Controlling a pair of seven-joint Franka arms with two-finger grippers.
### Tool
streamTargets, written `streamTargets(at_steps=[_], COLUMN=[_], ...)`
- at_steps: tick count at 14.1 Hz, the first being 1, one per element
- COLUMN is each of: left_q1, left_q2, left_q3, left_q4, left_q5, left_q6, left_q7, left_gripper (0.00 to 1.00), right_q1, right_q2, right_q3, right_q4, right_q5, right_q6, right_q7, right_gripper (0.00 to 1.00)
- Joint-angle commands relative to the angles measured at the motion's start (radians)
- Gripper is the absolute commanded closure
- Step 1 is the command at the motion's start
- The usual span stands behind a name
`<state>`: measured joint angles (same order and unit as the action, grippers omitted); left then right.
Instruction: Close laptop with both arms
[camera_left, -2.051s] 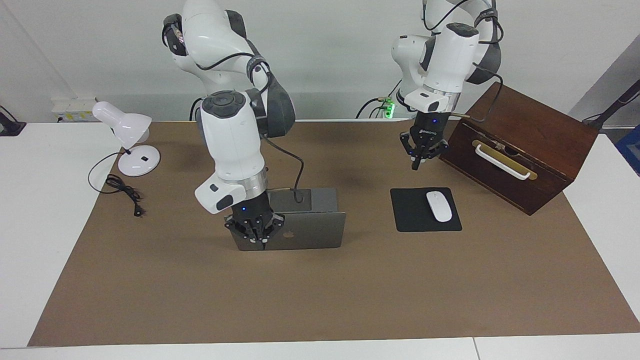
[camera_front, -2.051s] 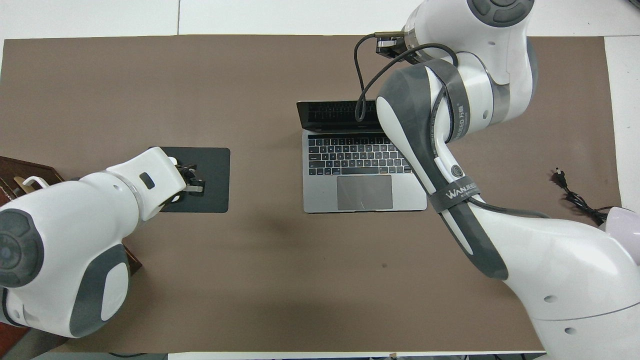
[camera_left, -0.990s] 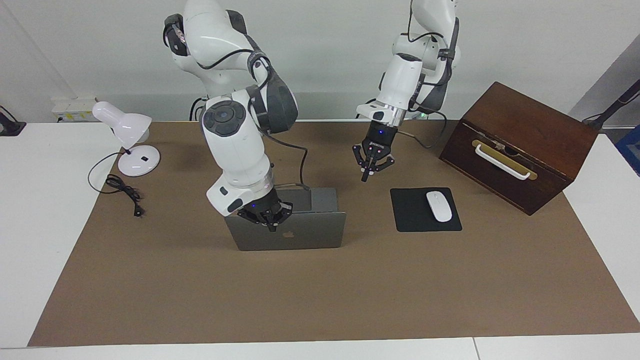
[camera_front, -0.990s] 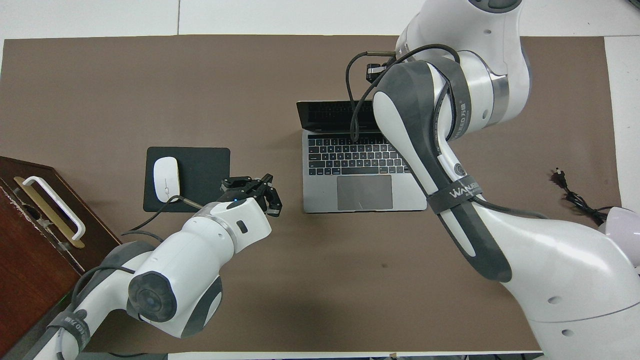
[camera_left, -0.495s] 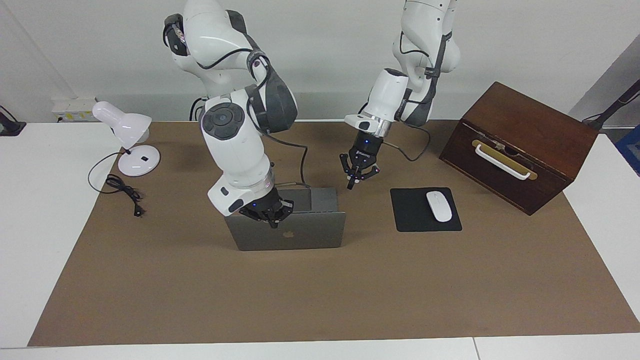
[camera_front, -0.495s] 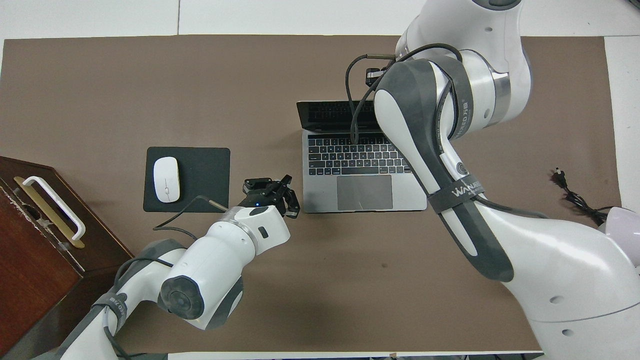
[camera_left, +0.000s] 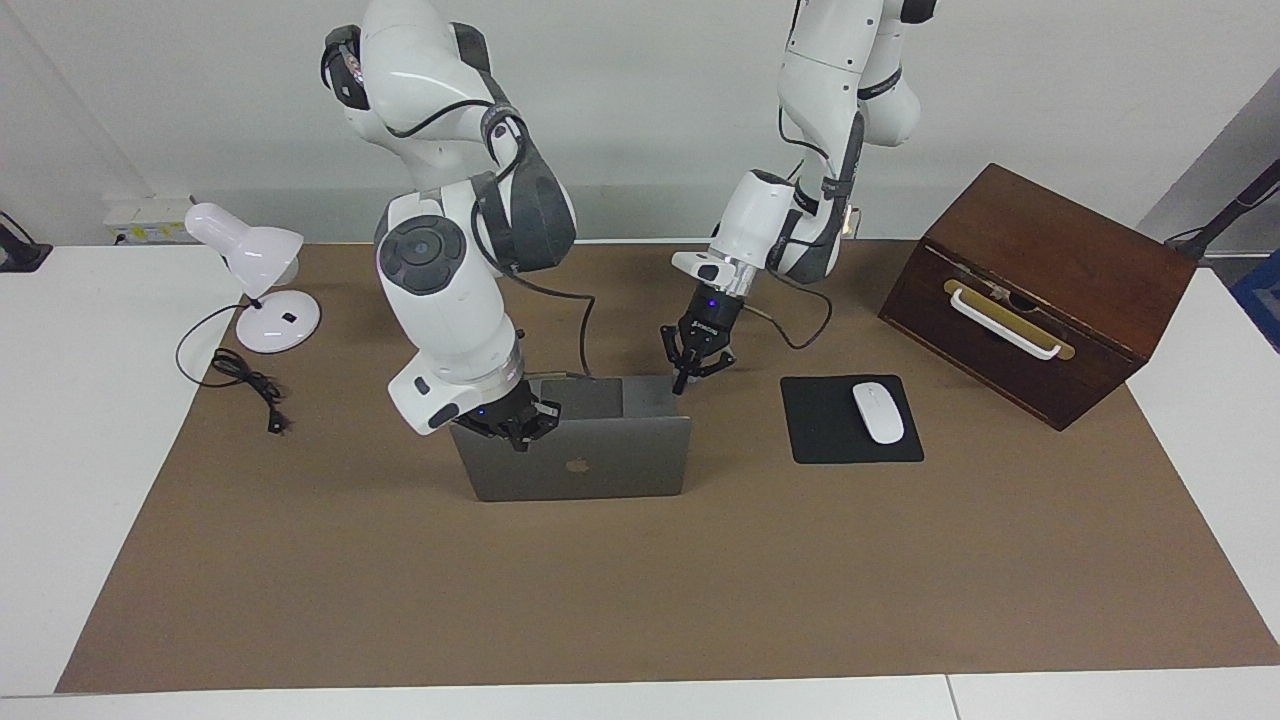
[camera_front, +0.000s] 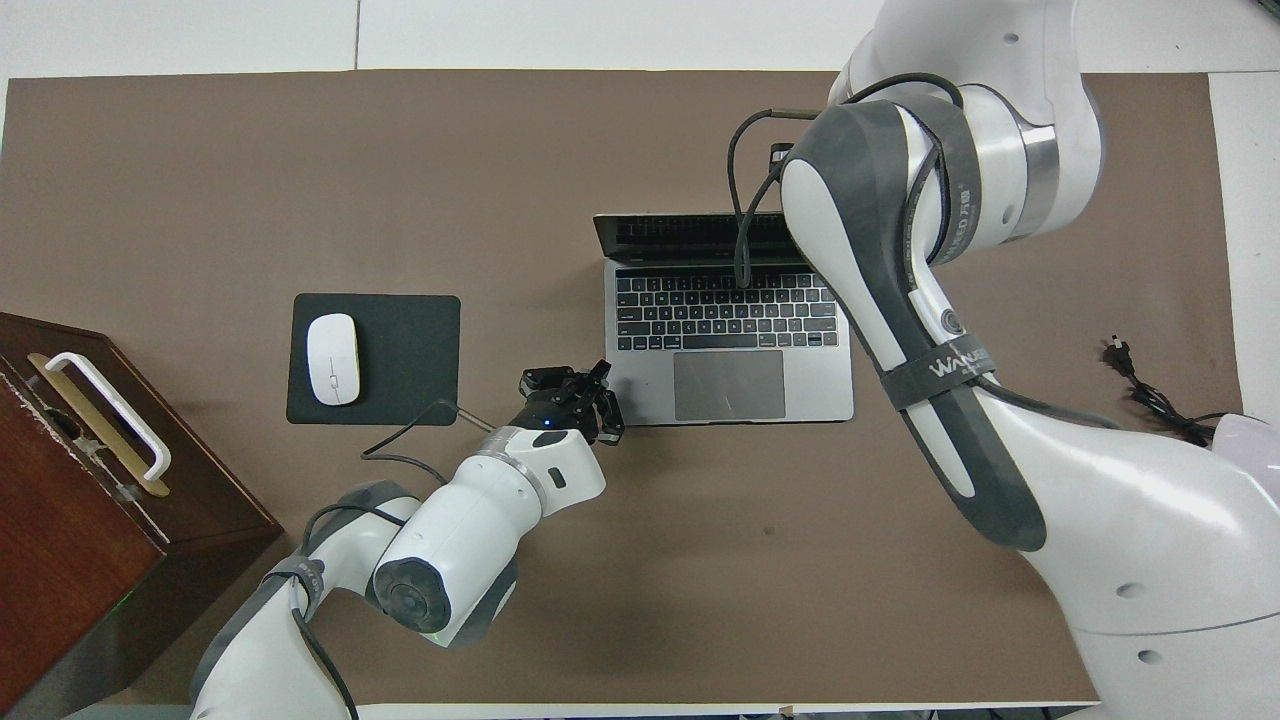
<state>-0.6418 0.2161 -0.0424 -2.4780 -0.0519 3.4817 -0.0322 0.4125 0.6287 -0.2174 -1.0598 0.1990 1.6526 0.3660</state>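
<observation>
The silver-grey laptop (camera_left: 610, 462) stands open on the brown mat, its lid upright with the apple logo on the face turned away from the robots. Its keyboard shows in the overhead view (camera_front: 730, 385). My right gripper (camera_left: 518, 438) is shut, with its tip at the lid's top edge on the logo face, toward the right arm's end. In the overhead view it is hidden under the right arm (camera_front: 880, 250). My left gripper (camera_left: 682, 384) is shut, at the corner of the laptop's base nearest the robots, toward the left arm's end. It also shows in the overhead view (camera_front: 603, 388). Whether it touches the base I cannot tell.
A black mouse pad (camera_left: 825, 440) with a white mouse (camera_left: 878, 412) lies beside the laptop toward the left arm's end. A brown wooden box (camera_left: 1050, 270) with a white handle stands past it. A white desk lamp (camera_left: 255, 270) and its cable (camera_left: 250, 385) are at the right arm's end.
The left arm has swung from above the mouse pad to the laptop's base corner. The right gripper has come down a little and closer to the lid's top edge. The lid has tipped a little toward the keyboard.
</observation>
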Motion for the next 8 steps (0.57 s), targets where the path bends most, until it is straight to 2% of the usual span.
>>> streamTargets(at_steps=[1,3,8], left_q1=[-0.025,-0.044,-0.050], left_q2=[0.031,0.063,0.081], left_q3=[0.016,0.018,0.018], left_q4=[0.014,0.028,0.028], left_q5=[-0.002,-0.003,-0.005], left_q6=[0.022,0.022,0.020], left_q7=[0.003,0.005,0.011], left_gripper=[1.00,1.00,1.00], right_q1=[0.002,0.002,0.002], right_q2=[0.012,0.012,0.012], right_q3=[-0.031,-0.031,-0.031], right_q4=[0.026,0.027,0.027], right_q5=[0.008,0.010,0.016], right_q6=[-0.054,-0.056,-0.054], right_q7=[-0.025,-0.024,-0.025], right_gripper=[1.00,1.00,1.00])
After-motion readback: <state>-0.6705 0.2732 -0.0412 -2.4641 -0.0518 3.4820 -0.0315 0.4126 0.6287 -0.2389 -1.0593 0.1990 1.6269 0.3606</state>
